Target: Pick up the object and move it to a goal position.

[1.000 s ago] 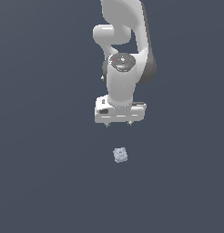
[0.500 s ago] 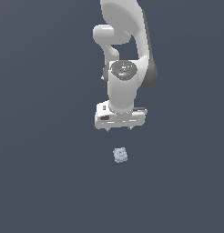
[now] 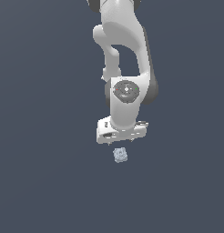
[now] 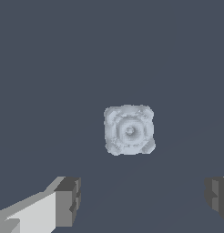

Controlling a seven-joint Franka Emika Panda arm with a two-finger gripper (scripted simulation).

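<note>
Spread wide, the hand [image 4: 143, 200] holds nothing and touches nothing: in the wrist view its two dark grey fingertips [image 4: 68, 200] stand far apart at opposite sides of the picture, with only bare dark surface between them. One finger shows its pale body running back from the dark pad; the other is cut by the picture's edge, so only its tip shows. The lump [image 4: 129, 129] lies on the flat dark grey-blue bench [image 4: 50, 68], apart from both fingertips and roughly in line with the gap between them, nearer the pale-bodied finger's side than the other. It is pale grey-blue, roughly square seen from above, with rounded bumpy corners and ring-like ridges round a small central knob. In the exterior view the white arm [image 3: 125, 54] reaches down from the top, and the hand [image 3: 121, 141] hangs just above the lump [image 3: 120, 155], which sits just below the hand's lower edge; the fingers themselves show only as small nubs from that angle, and whether any gap remains there is hard to tell. The lump is narrower than the hand's white body. No brand, label or writing can be read anywhere.
</note>
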